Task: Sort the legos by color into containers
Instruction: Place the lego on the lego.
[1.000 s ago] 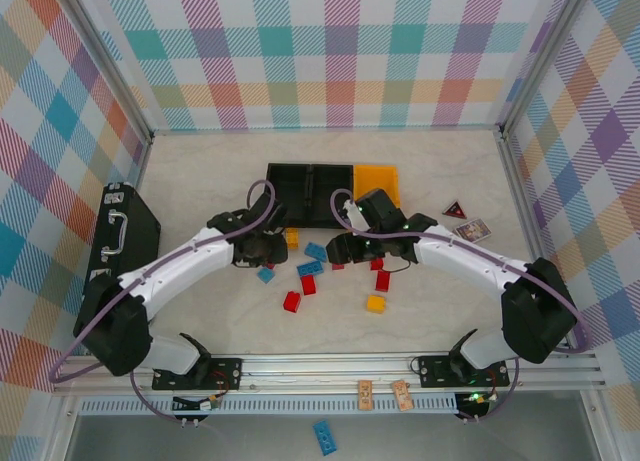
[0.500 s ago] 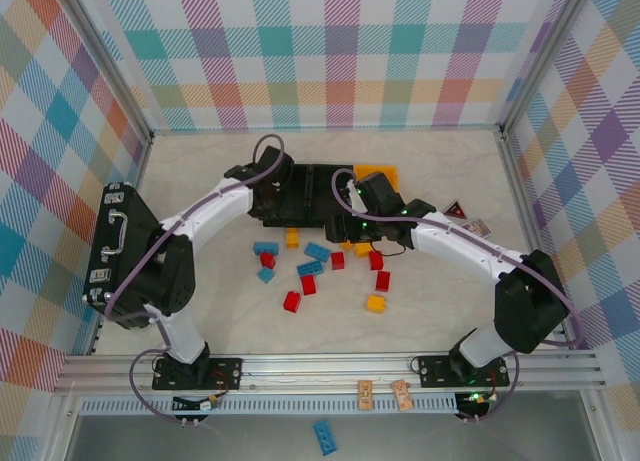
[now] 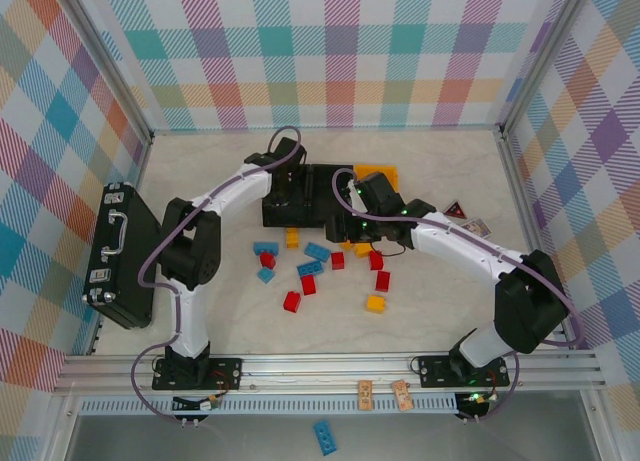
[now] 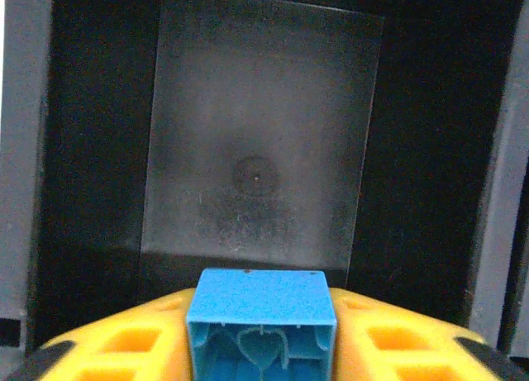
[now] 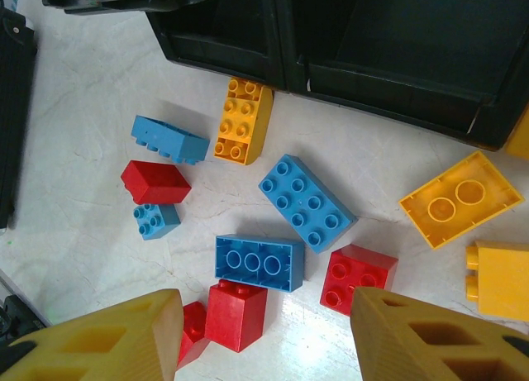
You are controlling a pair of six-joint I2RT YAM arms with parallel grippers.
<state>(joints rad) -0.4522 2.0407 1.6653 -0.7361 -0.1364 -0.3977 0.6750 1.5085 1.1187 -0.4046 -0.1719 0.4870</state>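
view from above: two white arms reach over a pale worktop point(image 3: 450, 311) toward three small bins in a row, two black and one yellow-orange bin point(image 3: 381, 173) on the right. the left end effector point(image 4: 261, 348) hangs above the bare floor of the left black bin point(image 4: 256, 108), its yellow fingers point(image 4: 132, 348) grasping a blue brick point(image 4: 261, 297), hollow underside toward the camera. the right end effector point(image 5: 264, 302) is released, its fingers wide apart with nothing between them, above loose bricks on the worktop. among them are a long blue brick point(image 5: 307, 202), a red brick point(image 5: 358, 276) and an upturned yellow brick point(image 5: 460, 198). a yellow-orange brick point(image 5: 244, 121) lies just beside the black bins. a black case point(image 3: 120, 251) lies at the far left.
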